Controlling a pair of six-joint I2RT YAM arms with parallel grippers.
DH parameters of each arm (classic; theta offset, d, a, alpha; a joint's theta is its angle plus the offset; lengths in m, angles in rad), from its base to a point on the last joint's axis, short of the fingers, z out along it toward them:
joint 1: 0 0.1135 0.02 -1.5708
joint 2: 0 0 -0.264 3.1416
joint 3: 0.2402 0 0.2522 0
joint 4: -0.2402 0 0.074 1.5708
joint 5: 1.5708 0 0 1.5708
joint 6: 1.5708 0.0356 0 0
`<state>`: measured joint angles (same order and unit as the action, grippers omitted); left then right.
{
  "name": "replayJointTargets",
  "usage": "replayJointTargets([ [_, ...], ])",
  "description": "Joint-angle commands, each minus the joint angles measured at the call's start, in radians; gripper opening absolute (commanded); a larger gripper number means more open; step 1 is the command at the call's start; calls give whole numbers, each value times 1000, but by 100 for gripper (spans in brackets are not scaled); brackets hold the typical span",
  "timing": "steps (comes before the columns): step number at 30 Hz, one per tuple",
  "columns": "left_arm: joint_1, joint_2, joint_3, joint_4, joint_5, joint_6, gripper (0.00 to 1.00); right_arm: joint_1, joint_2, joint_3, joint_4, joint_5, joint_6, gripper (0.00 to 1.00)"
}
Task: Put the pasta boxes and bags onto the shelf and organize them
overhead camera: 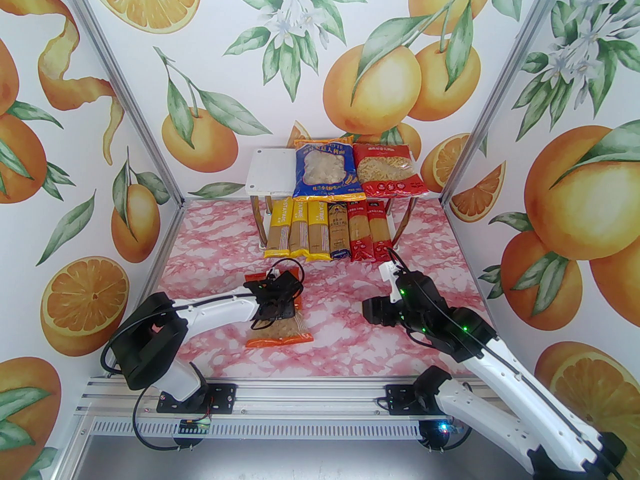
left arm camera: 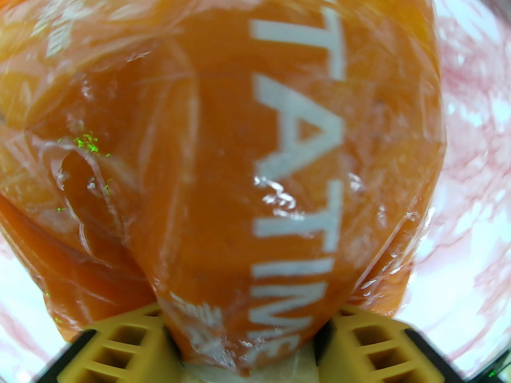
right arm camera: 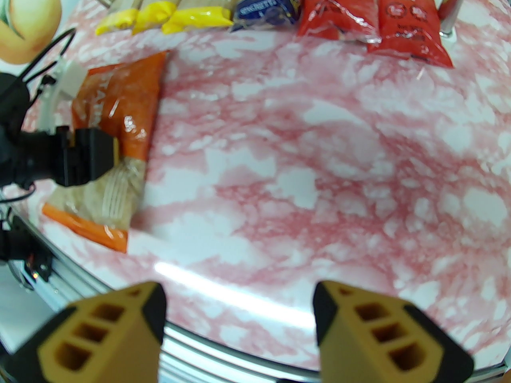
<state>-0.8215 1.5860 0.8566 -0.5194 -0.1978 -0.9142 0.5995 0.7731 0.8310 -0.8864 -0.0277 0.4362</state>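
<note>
Yellow fingertips (left arm camera: 127,341) of my left gripper (left arm camera: 249,341) sit wide apart against the orange bag (left arm camera: 223,154), and the slick film bulges up between them. From above, the bag lies flat on the pink marbled table (overhead camera: 350,288), well short of the shelf (overhead camera: 270,170). I seem to have it near its middle.

My worry is the grip. I judge that I have the bag's thick, filled body between my fingers rather than a fold of loose plastic. The pasta inside can shift as the bag rises, so the ends may sag and the film may slide out of my pads.

The bare spot on the top board is at its left end, just beside the blue bag (overhead camera: 320,170), with the red bag (overhead camera: 387,170) beyond. A drooping bag could bump the blue one, or land half over the left edge and tip off. Coming in low, it could catch the spaghetti packs (overhead camera: 320,230) beneath the board.

My right gripper (right arm camera: 237,309) hovers wide and empty over bare table, clear of that path.
</note>
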Motion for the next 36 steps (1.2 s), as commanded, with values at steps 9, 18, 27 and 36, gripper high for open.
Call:
replayJointTargets([
  [9,-2,-14,-39,-29,84,75,0,-12,-3,-3,15,-16,-4,66],
  [18,-16,-239,-7,-74,-65,165,0,-12,2,3,22,6,11,65],
  [27,13,-445,55,-161,-136,227,0,-14,30,17,39,37,28,62],
  [36,76,-597,225,-349,-194,334,0,-16,63,35,52,41,35,61],
])
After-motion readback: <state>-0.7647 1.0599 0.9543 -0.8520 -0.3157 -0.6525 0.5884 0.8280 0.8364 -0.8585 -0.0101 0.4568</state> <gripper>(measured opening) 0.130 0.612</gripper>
